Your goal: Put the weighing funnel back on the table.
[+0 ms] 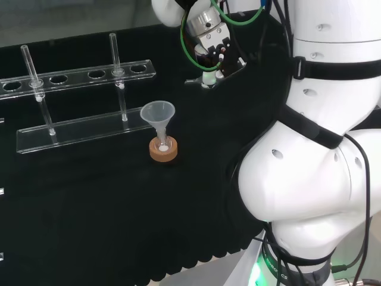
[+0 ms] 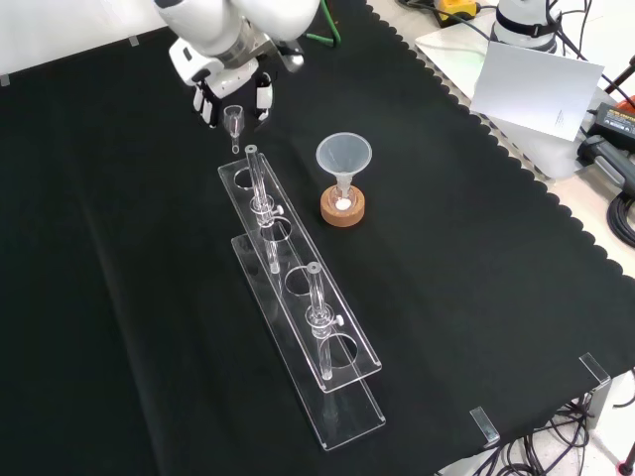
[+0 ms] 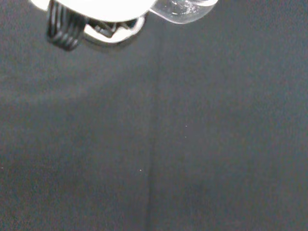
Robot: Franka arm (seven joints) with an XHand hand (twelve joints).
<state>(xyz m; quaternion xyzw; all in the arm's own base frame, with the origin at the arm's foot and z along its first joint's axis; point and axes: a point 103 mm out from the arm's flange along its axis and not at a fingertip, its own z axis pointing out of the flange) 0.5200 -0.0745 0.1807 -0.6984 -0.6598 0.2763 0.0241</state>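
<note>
Hand (image 2: pixel 234 91) is closed on the weighing funnel (image 2: pixel 234 121), pinched between its fingers, stem down. The funnel is held over the tabletop (image 2: pixel 119 248) — just beyond the test-tube rack (image 2: pixel 298 288) in the front view.

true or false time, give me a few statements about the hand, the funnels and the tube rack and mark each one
1. The hand holds the weighing funnel off the cloth. True.
2. The funnel lies on its side. False: it stands mouth up with its stem in a small flask.
3. The flask sits on a red ribbed ring. False: it sits on a cork ring.
4. The clear rack carries two test tubes. True.
</note>
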